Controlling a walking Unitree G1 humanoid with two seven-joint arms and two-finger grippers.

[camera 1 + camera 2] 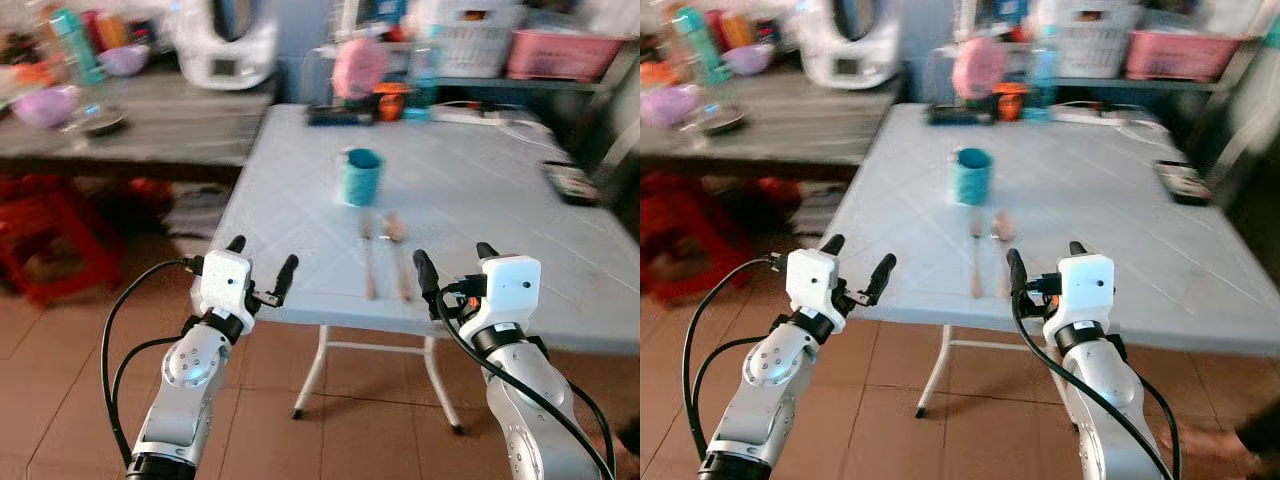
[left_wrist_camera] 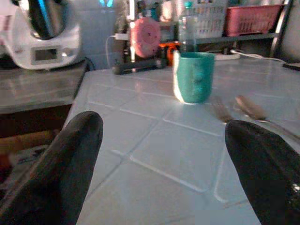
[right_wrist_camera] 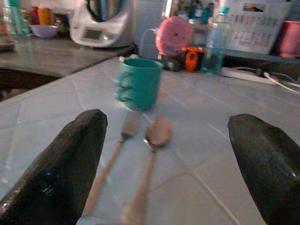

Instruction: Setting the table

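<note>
Teal cup (image 1: 361, 175) behind fork (image 1: 367, 258), spoon (image 1: 397, 255); both end effectors spread

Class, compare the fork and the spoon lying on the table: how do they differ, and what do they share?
The fork lies on the robot's left of the spoon. The fork's head is narrow and flat; the spoon's is a rounded bowl. Both have pale wooden-looking handles, lie parallel and point their heads toward the teal mug.

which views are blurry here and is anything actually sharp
Both eye views are smeared, worst on the back shelves; the teal cup and the fork and spoon are soft. The left wrist view is sharper and dim, cup edges clean. In the right wrist view the utensil handles blur up close. Both open hands, left hand and right hand, look crisp.
</note>
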